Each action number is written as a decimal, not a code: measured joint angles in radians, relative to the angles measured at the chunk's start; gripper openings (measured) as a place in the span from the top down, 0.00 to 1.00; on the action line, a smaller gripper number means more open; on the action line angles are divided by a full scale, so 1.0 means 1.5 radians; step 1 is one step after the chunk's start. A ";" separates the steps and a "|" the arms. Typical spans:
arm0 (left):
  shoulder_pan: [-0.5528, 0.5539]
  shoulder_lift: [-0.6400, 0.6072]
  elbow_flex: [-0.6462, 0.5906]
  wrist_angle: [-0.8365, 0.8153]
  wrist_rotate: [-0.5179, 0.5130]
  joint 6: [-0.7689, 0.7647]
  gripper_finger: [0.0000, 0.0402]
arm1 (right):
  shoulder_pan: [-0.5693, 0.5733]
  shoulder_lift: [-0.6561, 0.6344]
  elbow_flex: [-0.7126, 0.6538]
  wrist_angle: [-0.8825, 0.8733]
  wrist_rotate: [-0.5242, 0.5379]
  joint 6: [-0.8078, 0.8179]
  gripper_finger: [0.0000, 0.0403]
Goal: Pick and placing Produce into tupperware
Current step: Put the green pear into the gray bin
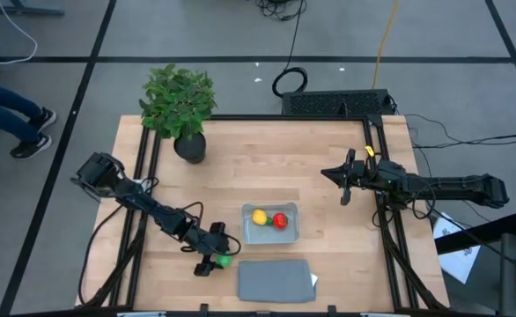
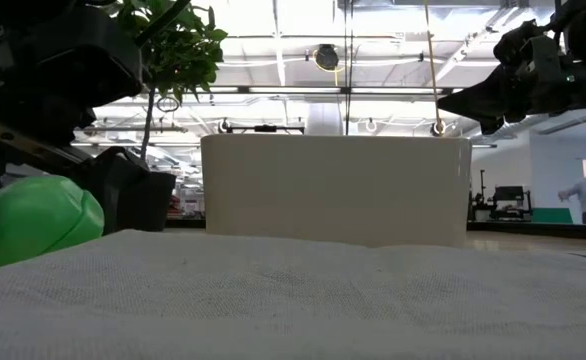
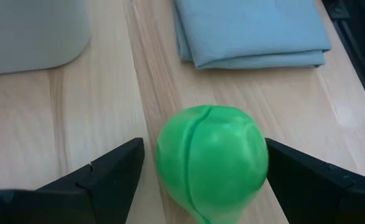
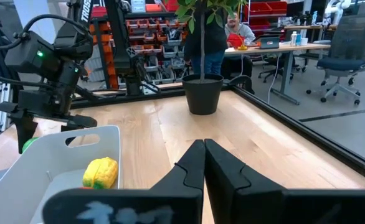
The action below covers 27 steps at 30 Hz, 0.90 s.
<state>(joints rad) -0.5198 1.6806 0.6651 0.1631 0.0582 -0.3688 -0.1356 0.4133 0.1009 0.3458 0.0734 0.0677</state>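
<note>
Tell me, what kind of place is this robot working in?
Probably a robotics lab or workshop. Past the wooden table stand shelves of red bins, office desks and a rolling chair, and a person sits at a laptop. Bright strip lights hang from a high ceiling.

A pale wooden table with visible grain. A smooth, glossy plastic green toy. A matt plastic tupperware tray. A folded blue-grey cloth.
</note>
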 joint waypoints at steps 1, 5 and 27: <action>0.000 0.000 0.000 0.001 0.000 0.000 0.18 | 0.000 0.000 0.000 0.000 0.000 0.000 1.00; 0.000 0.001 0.000 0.008 -0.001 0.001 0.18 | 0.000 0.000 0.000 0.000 0.000 0.000 1.00; 0.003 0.000 0.000 0.014 0.015 0.040 0.43 | 0.000 0.000 0.000 0.000 0.000 0.000 1.00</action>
<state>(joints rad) -0.5152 1.6799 0.6647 0.1842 0.0807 -0.3093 -0.1356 0.4137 0.1009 0.3458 0.0737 0.0669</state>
